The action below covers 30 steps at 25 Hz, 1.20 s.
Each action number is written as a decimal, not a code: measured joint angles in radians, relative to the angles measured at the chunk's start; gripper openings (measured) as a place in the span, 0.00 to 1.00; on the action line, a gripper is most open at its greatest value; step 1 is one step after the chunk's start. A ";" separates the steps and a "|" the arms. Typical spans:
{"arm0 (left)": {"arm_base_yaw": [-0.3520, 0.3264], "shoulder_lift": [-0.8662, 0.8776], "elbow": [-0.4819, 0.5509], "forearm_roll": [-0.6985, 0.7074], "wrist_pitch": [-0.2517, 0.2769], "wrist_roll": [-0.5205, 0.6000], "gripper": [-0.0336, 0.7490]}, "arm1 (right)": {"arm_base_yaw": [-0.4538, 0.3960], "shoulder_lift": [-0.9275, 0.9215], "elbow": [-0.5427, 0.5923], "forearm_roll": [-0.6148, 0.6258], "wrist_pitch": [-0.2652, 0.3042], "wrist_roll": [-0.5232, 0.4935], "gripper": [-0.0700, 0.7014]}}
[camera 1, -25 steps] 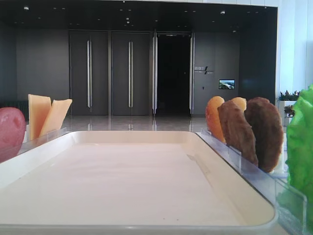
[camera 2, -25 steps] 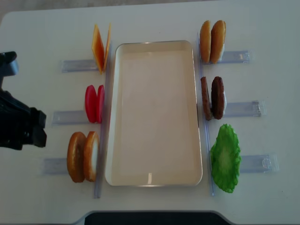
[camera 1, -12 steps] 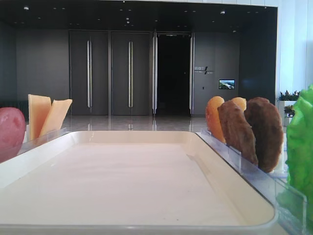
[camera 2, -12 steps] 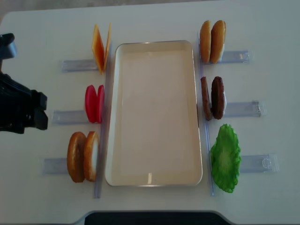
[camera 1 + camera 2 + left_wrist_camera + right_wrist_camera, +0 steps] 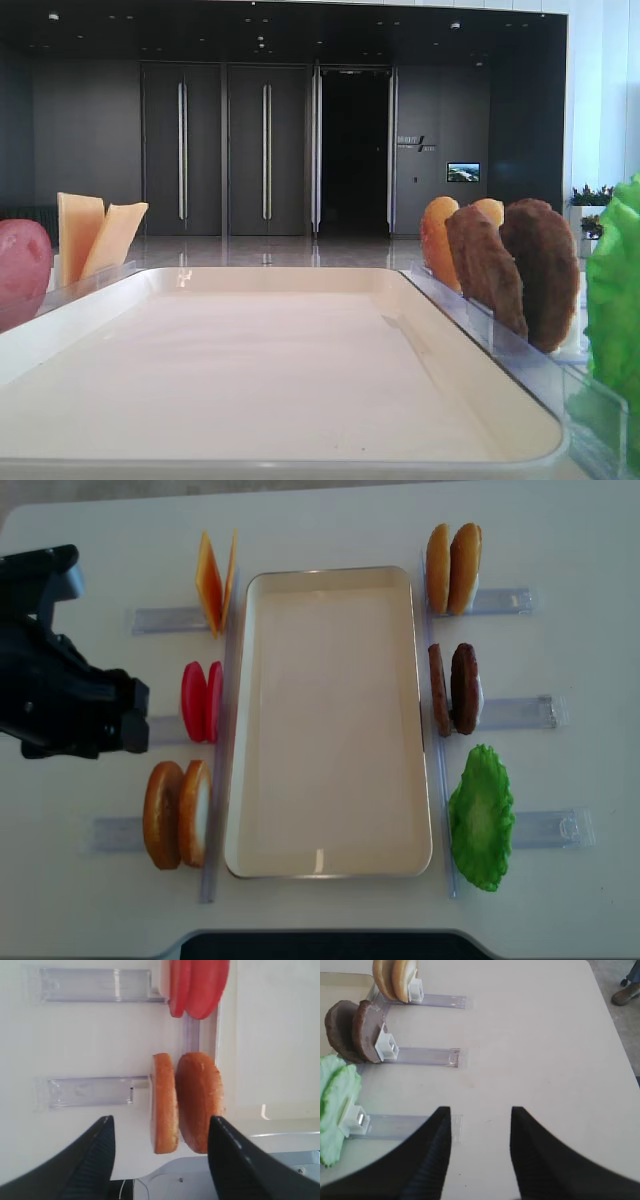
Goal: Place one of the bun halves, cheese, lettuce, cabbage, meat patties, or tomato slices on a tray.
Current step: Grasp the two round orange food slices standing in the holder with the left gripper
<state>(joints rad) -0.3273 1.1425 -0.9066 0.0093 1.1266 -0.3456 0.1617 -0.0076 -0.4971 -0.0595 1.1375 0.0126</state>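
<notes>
Left gripper [image 5: 160, 1160] hangs with its jaws spread wide and nothing between them, lined up on the bun halves [image 5: 186, 1102] standing on edge in their clear holder [image 5: 92, 1091]. From overhead, that arm sits well out from the tray [image 5: 330, 865], on the side where the tomato slices [image 5: 201, 701] stand, with the buns next along toward the tray's near corner. The tray's bare floor holds no food at all, so the job looks to be at its opening step: the approach to a first piece. Cheese [image 5: 214, 580] waits by the tray's far corner on that same side; the meat patties [image 5: 453, 688] and the lettuce [image 5: 482, 816] stand across the tray. Right gripper [image 5: 480, 1125] is parked beyond the lettuce's holder, jaws apart, holding nothing. Next call, by the look of it: the left jaws need to straddle one upright bun half, pinch its flat faces, then carry it over the rim.
</notes>
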 joint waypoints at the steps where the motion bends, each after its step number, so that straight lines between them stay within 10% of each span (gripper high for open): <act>1: -0.036 0.000 0.000 0.007 0.000 -0.034 0.62 | 0.000 0.000 0.000 0.000 0.000 0.000 0.48; 9: -0.200 0.000 0.000 0.022 0.000 -0.222 0.62 | 0.000 0.000 0.000 0.000 0.000 0.001 0.48; 30: -0.269 0.086 0.002 0.016 -0.024 -0.266 0.64 | 0.000 0.000 0.000 0.000 0.000 0.001 0.48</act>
<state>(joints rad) -0.5964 1.2280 -0.9045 0.0252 1.1025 -0.6113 0.1617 -0.0076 -0.4971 -0.0595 1.1375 0.0136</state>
